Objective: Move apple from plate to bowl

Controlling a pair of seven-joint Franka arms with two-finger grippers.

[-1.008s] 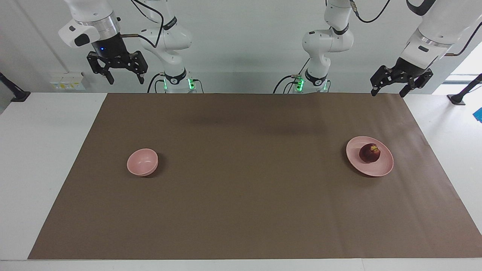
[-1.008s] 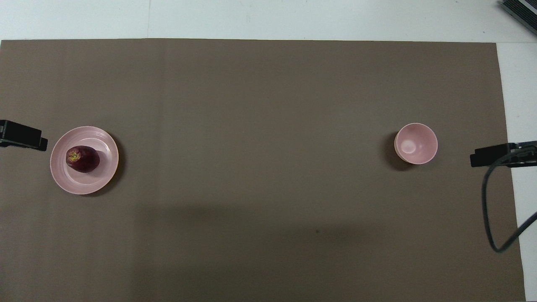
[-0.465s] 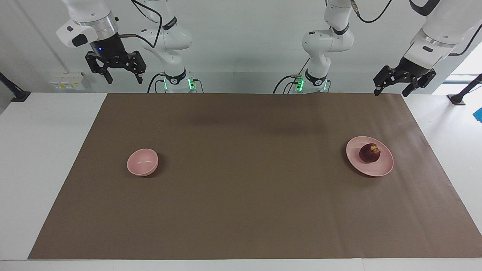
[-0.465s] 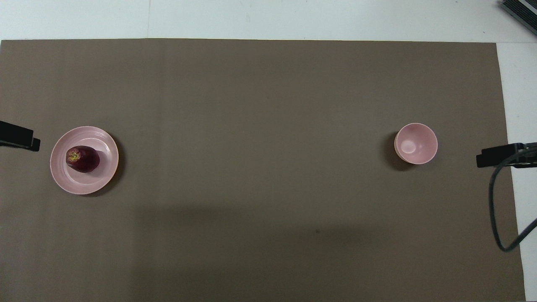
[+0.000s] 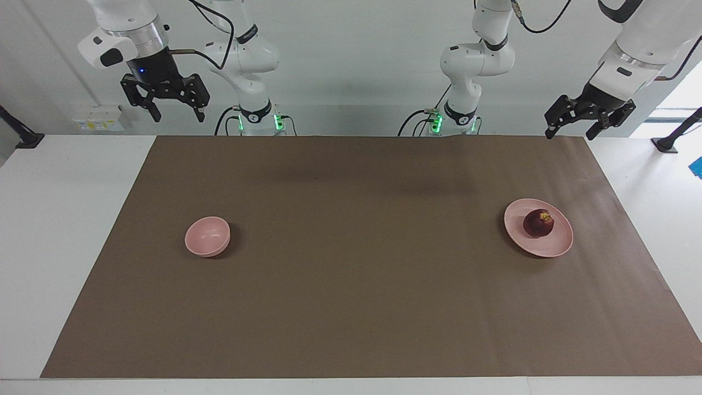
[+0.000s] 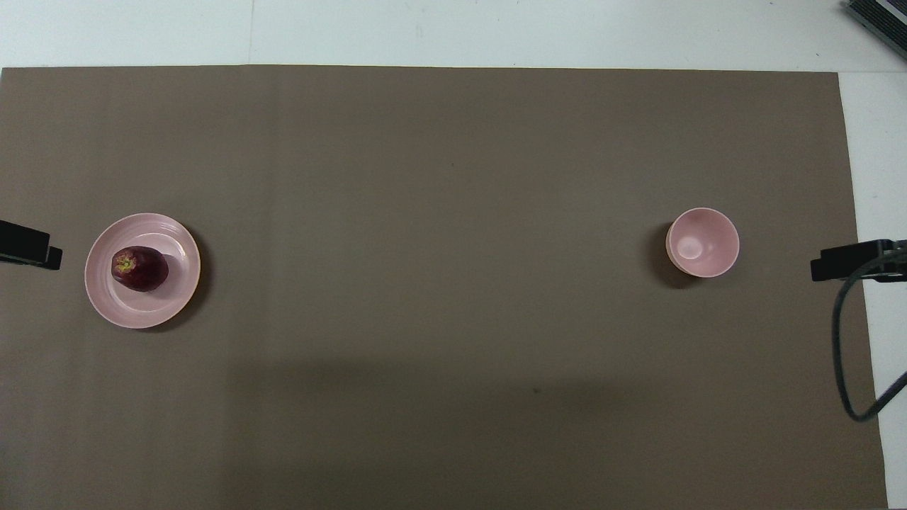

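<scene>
The dark red apple (image 5: 538, 223) lies on the wide pale pink plate (image 5: 557, 244) toward the left arm's end of the table; both also show in the overhead view, apple (image 6: 140, 268) on plate (image 6: 120, 312). The small deep pink bowl (image 5: 207, 236) stands empty toward the right arm's end, and shows in the overhead view (image 6: 702, 242). My left gripper (image 5: 570, 133) hangs high in the air, open and empty, well apart from the plate. My right gripper (image 5: 175, 115) hangs high, open and empty, well apart from the bowl. Only the grippers' edges show in the overhead view.
A brown mat (image 5: 351, 307) covers most of the white table (image 5: 60, 219). A black cable (image 6: 843, 354) loops down from the right arm at the mat's edge. A dark object (image 6: 879, 20) lies at the table's corner farthest from the robots.
Both grippers have barely moved, staying open. The apple, plate and bowl have not moved.
</scene>
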